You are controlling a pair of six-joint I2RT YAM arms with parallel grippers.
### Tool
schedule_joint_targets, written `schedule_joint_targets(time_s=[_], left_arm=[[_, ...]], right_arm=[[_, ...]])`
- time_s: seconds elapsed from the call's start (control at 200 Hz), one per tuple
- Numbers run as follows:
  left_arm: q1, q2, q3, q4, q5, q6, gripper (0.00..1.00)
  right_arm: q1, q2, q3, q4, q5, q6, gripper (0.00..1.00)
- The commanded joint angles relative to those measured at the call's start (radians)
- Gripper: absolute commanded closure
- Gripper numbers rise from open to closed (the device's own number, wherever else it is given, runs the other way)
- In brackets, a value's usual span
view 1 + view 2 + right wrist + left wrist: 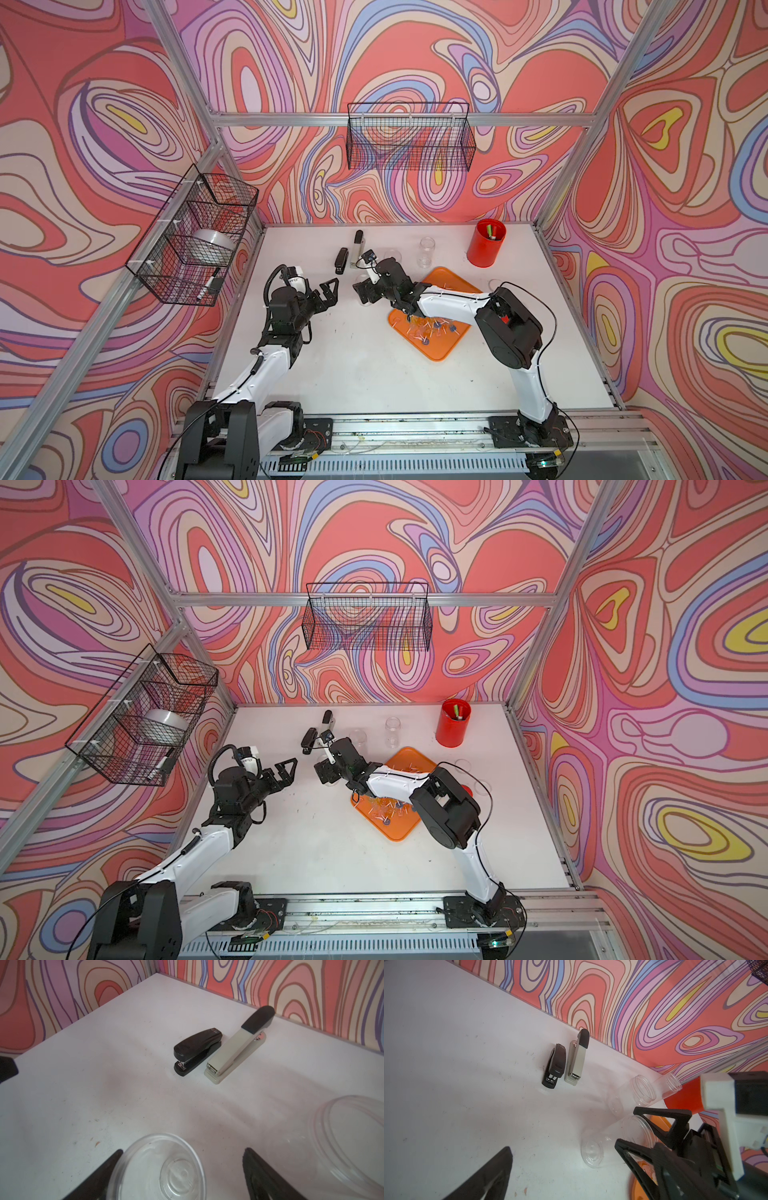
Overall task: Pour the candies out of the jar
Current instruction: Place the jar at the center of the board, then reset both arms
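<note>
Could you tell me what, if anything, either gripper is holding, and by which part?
Nothing is held. The right gripper stands open around the empty jar; the left gripper is open too.

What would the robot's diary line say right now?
candies: on orange tray | jar: empty, inside open right claw | left claw: open, empty

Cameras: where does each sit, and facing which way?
Both top views: high above the arms' bases, looking down at table and back wall; left arm, right arm, left claw, right claw show.
Left wrist: on left arm, faces black stapler, grey stapler, back wall; both own fingers and right claw show.
Right wrist: on right arm, faces both staplers; own fingers flank the empty jar.
Shared: both wrist views show the staplers and jar.
</note>
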Motion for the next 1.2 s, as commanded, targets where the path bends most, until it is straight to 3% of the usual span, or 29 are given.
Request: schedule_joint_targets(time_s=[0.0, 0.19, 0.326, 0.581, 0.927, 1.107, 1.197], left_arm=[[0.009, -0.021, 0.043, -0.041, -0.040, 0.041, 0.00], [0.011, -0.041, 0.051, -0.102, -0.148, 0.085, 0.00], [0.011, -0.047, 0.050, -0.144, -0.246, 0.113, 0.00], [0.012, -0.055, -0.010, -0.123, -0.379, 0.137, 0.00], [0.011, 0.019, 0.040, -0.159, -0.427, 0.226, 0.00], [0.010, 0.110, -0.024, 0.045, -0.464, 0.316, 0.00], [0.007, 0.176, -0.066, 0.215, -0.440, 0.374, 0.00]], right_arm=[[-0.010, -0.115, 0.014, -0.051, 0.042, 0.009, 0.02], [-0.084, -0.301, -0.107, -0.105, 0.081, 0.041, 0.02], [-0.161, -0.451, -0.245, -0.134, 0.232, 0.011, 0.02], [-0.422, -0.624, -0.584, -0.022, 0.337, -0.025, 0.02], [-0.607, -0.529, -0.856, 0.397, 0.353, -0.136, 0.02], [-0.651, -0.427, -0.889, 0.655, 0.301, -0.170, 0.02], [-0.701, -0.397, -0.853, 0.599, 0.280, -0.110, 0.09]])
